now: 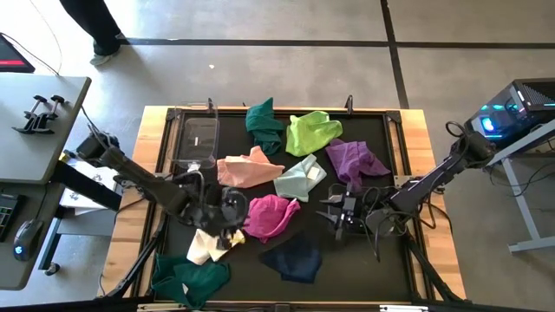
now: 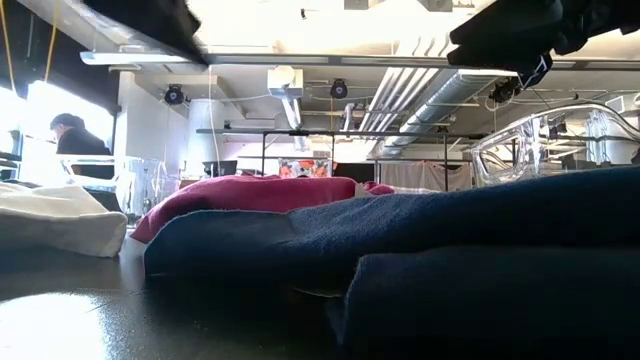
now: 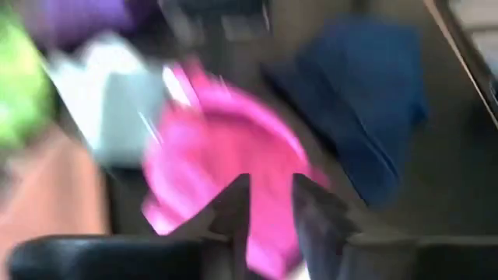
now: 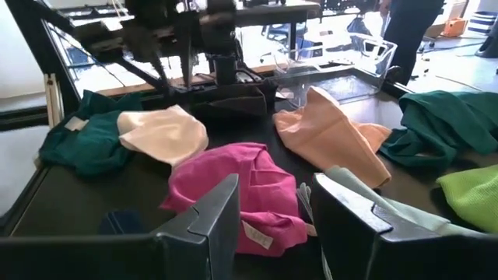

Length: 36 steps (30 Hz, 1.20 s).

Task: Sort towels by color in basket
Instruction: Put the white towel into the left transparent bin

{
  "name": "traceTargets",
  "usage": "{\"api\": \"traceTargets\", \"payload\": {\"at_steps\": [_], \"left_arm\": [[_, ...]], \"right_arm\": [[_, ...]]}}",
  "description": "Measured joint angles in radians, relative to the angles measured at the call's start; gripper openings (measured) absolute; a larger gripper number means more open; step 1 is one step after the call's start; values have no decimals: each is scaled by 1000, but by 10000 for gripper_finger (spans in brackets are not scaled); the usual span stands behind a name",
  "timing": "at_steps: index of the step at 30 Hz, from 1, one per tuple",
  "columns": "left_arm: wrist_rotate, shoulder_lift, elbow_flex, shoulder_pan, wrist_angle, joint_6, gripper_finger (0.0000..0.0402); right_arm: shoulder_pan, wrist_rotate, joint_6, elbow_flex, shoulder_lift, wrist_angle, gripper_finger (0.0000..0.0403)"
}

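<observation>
Towels are all over the black mat (image 1: 395, 260), none sorted yet. The left gripper (image 1: 232, 211) sits low just left of the magenta towel (image 1: 271, 216), fingers (image 3: 233, 210) a little apart and holding nothing, with the cream towel (image 1: 206, 245) just near of it. The right gripper (image 1: 340, 211) is right of the magenta one, fingers (image 4: 214, 214) spread, empty. The clear basket (image 1: 195, 139) sits far left. The navy towel (image 1: 295, 257) lies near the front.

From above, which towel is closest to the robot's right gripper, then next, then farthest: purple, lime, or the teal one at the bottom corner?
From the right gripper:
1. Purple towel, just beyond it.
2. Lime towel, farther back.
3. Teal towel, across the table, front left corner.
</observation>
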Motion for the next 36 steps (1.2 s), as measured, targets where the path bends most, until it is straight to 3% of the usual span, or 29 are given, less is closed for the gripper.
{"api": "traceTargets", "payload": {"at_steps": [7,12,16,19,22,28,30,32,36], "left_arm": [[187,110,19,-113,-304,-481,195],[156,205,19,-174,-479,-700,231],[154,302,19,-191,-482,-731,236],[219,363,25,-182,-434,-661,218],[216,402,29,-183,-417,-598,177],[173,359,20,-177,-381,-490,34],[117,316,14,-170,-374,-459,15],[49,261,12,-161,-373,-419,21],[-160,124,15,-138,-385,-268,17]], "right_arm": [[-25,0,-11,0,0,-1,151],[-65,0,-36,0,0,1,151],[-101,-24,-18,0,0,2,151],[-122,-72,-6,0,0,1,151],[-134,-94,27,0,0,1,151],[-135,-99,82,0,0,2,151],[-133,-103,107,0,0,2,151],[-133,-112,134,0,4,2,151],[-133,-124,191,0,39,7,151]]}}
